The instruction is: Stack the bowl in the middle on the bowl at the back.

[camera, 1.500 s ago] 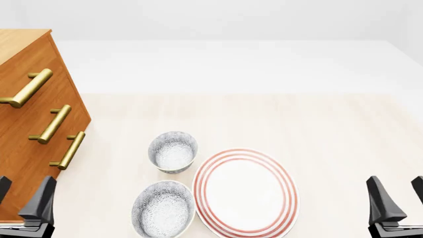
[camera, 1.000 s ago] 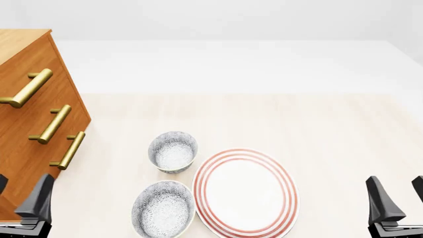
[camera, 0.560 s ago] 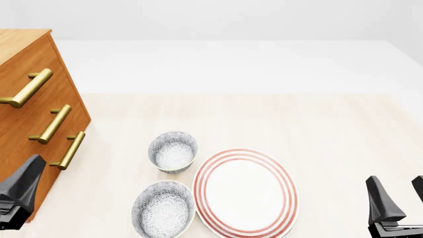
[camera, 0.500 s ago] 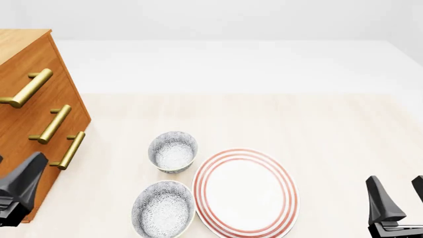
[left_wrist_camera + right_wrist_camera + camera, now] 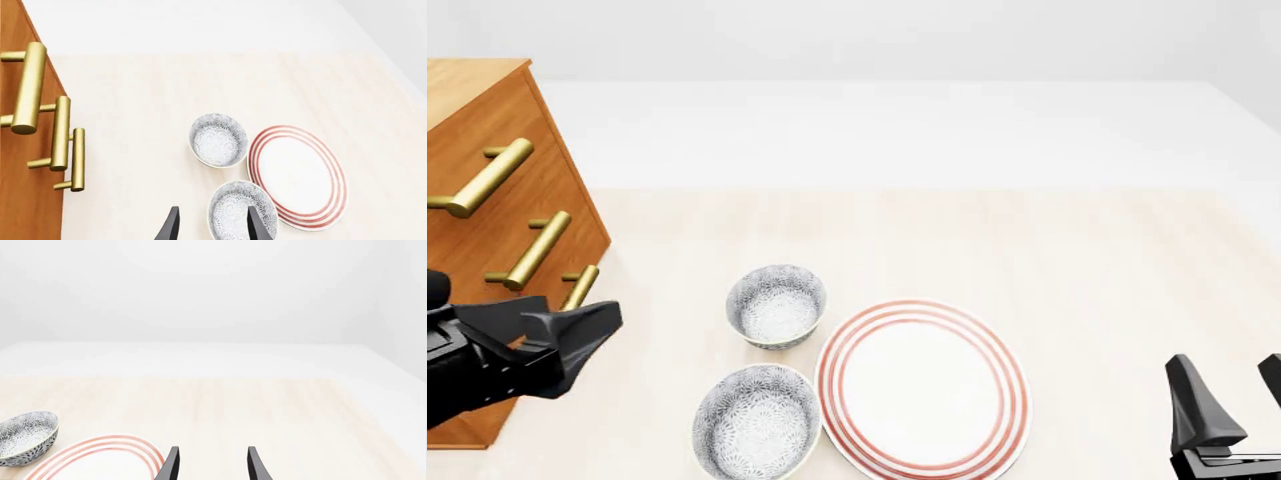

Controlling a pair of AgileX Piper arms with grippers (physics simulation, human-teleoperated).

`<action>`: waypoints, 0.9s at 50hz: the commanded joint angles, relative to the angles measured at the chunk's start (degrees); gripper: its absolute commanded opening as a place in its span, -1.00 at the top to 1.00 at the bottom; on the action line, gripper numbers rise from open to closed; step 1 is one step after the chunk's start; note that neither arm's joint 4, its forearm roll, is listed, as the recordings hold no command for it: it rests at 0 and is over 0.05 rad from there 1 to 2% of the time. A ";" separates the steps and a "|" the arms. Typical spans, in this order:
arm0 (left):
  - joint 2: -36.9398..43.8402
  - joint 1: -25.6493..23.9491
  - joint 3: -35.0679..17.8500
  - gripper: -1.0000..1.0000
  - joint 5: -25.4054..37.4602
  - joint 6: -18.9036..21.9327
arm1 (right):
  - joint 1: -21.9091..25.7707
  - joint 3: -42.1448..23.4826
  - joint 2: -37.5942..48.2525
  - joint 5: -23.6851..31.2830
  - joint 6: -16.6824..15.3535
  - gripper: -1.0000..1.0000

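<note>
Two speckled bowls sit left of a plate [image 5: 922, 387]: middle bowl [image 5: 755, 421] near, back bowl [image 5: 777, 305] behind it. Left gripper [image 5: 587, 325] hovers beside a drawer unit [image 5: 481, 240], right gripper [image 5: 1228, 395] waits apart; both have fingers spread, empty.

Plate [image 5: 922, 388]: lying flat on the table, white with red rings.
Table [image 5: 1094, 270]: showing pale wood grain.
Cabinet [image 5: 481, 240]: standing at the left, showing three brass handles [image 5: 537, 250].

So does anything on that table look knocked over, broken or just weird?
Nothing stands out. Both bowls sit upright and apart, the plate lies flat beside them, and nothing is spilled or cracked.
</note>
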 commanded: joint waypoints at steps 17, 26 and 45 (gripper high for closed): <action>10.15 -5.50 8.35 -1.00 -4.70 -18.29 | 0.26 -0.25 -0.06 0.03 0.06 -1.00; 13.83 -5.73 13.38 -1.00 -12.09 -20.19 | 0.28 -0.33 0.11 -0.04 0.24 -1.00; 21.13 -7.50 19.53 -1.00 -23.21 -21.86 | 0.31 -0.38 -0.10 0.30 0.04 -1.00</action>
